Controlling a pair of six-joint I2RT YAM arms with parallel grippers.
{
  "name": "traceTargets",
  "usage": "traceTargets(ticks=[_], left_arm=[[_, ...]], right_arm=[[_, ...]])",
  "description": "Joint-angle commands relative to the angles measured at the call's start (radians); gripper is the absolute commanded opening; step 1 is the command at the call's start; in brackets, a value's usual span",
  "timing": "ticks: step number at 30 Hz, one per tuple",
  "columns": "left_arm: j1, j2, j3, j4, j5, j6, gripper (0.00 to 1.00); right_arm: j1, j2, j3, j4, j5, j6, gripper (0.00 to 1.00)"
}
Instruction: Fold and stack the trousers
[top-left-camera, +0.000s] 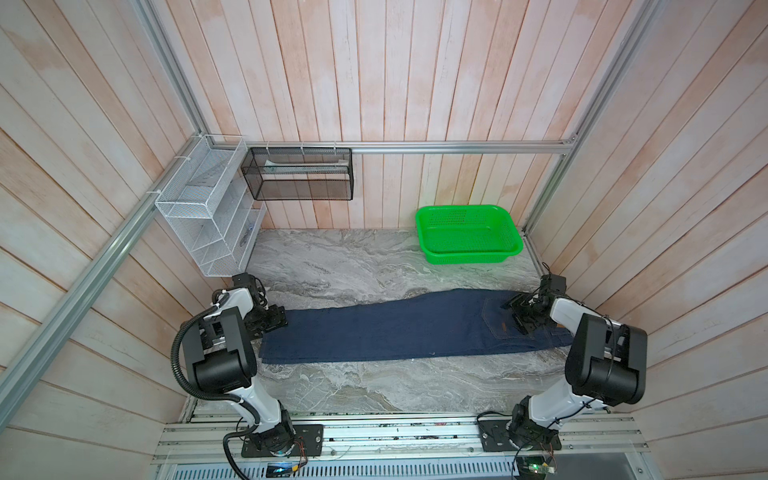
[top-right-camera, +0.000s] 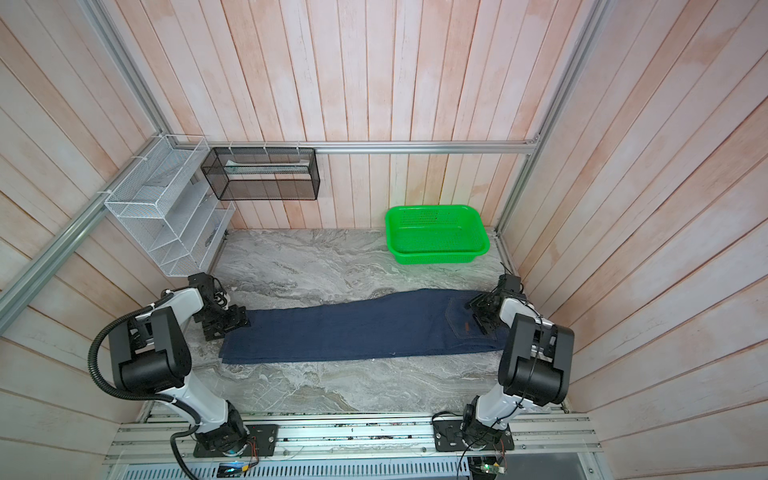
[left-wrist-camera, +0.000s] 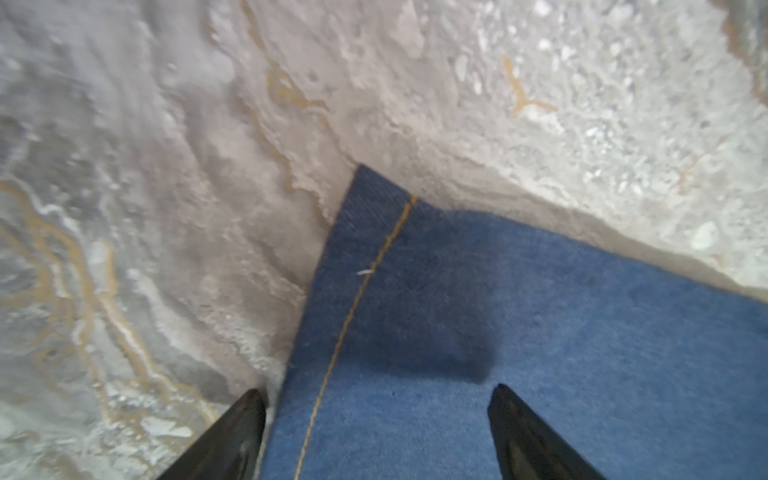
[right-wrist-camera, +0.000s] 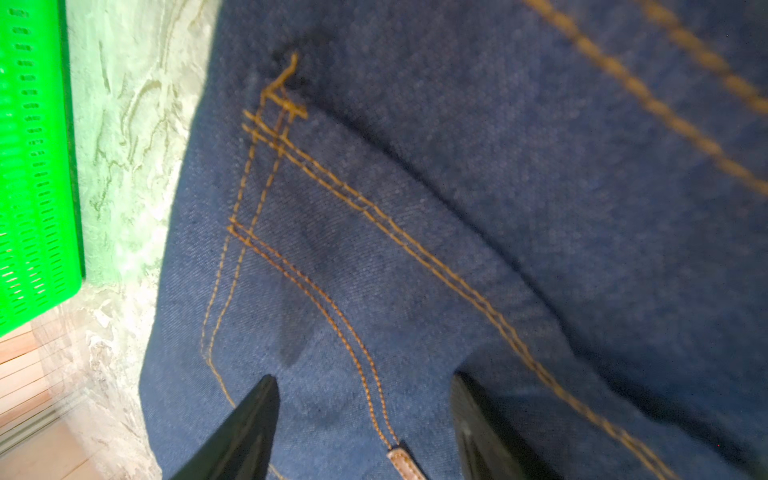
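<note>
Trousers (top-left-camera: 395, 328): one pair, flat on the table (top-left-camera: 332, 266), stretched between both grippers.
Left gripper (left-wrist-camera: 376, 395): jaws apart, straddling the hem edge, nothing clamped.
Right gripper (right-wrist-camera: 365, 382): jaws apart over the back pocket (right-wrist-camera: 332, 249), nothing clamped.
Basket (top-left-camera: 469, 237): beyond the right gripper, clear of the denim.

The left arm (top-left-camera: 262, 403) and right arm (top-left-camera: 552, 399) had white links and bulky black joint housings behind black, wedge-shaped fingers (left-wrist-camera: 232, 440). A ribbed black hose (top-left-camera: 178, 353) ran along the left arm.
</note>
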Motion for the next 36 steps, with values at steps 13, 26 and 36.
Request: traceTargets(ticks=[13,26,36], left_arm=[[-0.079,0.127,0.01,-0.012,0.063,0.04,0.7],[-0.097,0.065,0.038,-0.034,0.098,0.019,0.08],[-0.101,-0.091,0.142,-0.114,-0.096,-0.034,0.0]], right_arm=[[-0.009,0.083,-0.069,-0.07,0.077,0.002,0.68],[-0.005,0.092,-0.067,-0.066,0.075,0.005,0.67],[0.084,0.065,-0.052,-0.095,0.069,0.024,0.67]])
